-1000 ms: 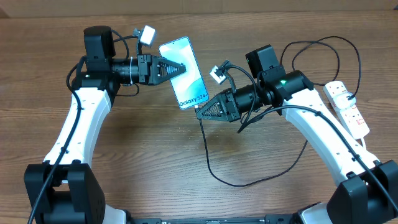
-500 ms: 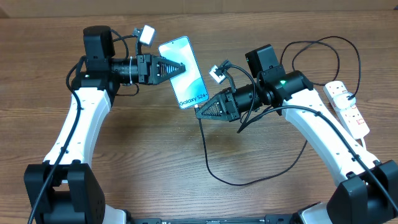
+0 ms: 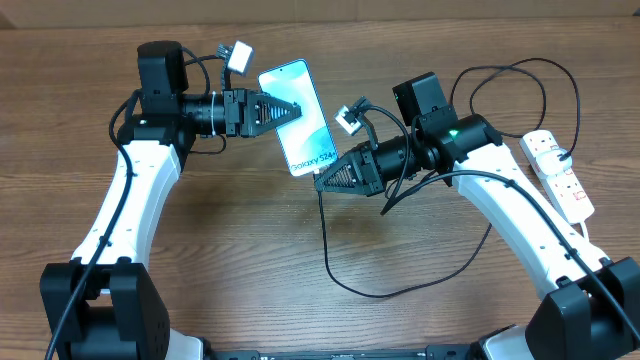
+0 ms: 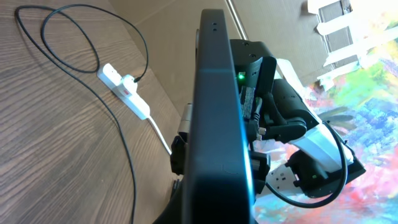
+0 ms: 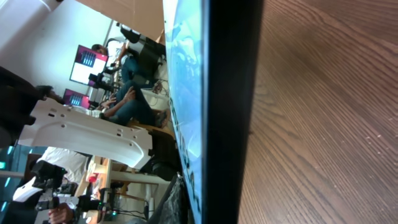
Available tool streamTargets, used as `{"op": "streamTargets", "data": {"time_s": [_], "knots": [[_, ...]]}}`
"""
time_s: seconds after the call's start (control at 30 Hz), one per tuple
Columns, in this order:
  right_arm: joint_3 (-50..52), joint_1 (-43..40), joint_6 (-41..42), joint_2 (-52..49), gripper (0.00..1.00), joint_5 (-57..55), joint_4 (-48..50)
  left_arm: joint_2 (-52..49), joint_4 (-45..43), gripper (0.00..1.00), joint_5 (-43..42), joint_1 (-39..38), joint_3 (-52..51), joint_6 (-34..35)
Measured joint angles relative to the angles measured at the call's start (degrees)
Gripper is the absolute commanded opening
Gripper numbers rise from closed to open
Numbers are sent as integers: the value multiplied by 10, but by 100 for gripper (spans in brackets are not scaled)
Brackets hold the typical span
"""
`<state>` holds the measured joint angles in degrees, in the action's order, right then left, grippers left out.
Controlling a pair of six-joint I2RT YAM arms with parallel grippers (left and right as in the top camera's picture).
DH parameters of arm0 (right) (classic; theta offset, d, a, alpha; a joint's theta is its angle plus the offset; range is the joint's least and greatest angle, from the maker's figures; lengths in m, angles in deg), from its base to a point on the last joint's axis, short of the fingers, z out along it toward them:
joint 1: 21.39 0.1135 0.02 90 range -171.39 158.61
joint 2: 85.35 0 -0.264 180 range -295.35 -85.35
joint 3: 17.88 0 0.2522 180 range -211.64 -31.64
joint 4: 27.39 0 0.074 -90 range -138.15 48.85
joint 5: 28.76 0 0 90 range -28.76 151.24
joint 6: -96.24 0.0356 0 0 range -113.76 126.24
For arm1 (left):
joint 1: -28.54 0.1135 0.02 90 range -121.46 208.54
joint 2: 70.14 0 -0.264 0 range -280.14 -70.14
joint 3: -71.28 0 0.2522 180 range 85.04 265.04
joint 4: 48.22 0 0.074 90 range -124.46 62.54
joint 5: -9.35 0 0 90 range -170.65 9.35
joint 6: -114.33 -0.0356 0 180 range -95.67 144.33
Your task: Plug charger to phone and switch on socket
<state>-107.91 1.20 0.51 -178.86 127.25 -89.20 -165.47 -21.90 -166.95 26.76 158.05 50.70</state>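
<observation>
Since a second ago the phone has barely shifted, and the right gripper has stayed at its lower end; nothing else has really moved.

The right gripper's jaws are closed tight on the connector end of the charger, right at the phone's bottom edge. We cannot tell whether the tip is in the port yet. The left gripper is likewise clamped shut on the phone's upper half and appears to hold it tilted, off the wooden table.

From the right gripper the black cable drops toward us, loops across the table and runs back to the white power strip at the far right, passing under the right arm. Its plug looks seated there.

The risk we see is misalignment. If the tip meets the port at an angle, the push could twist the phone in the left grip or bend the connector. A taut cable could also drag the strip.
</observation>
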Motion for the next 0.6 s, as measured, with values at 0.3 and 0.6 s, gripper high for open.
{"op": "streamTargets", "data": {"time_s": [0.3, 0.6], "knots": [[0, -18, 0, 0, 4, -9, 0, 0, 19, 5, 10, -1, 0, -35], [0, -28, 0, 0, 5, -16, -1, 0, 70, 4, 15, -1, 1, -86]]}}
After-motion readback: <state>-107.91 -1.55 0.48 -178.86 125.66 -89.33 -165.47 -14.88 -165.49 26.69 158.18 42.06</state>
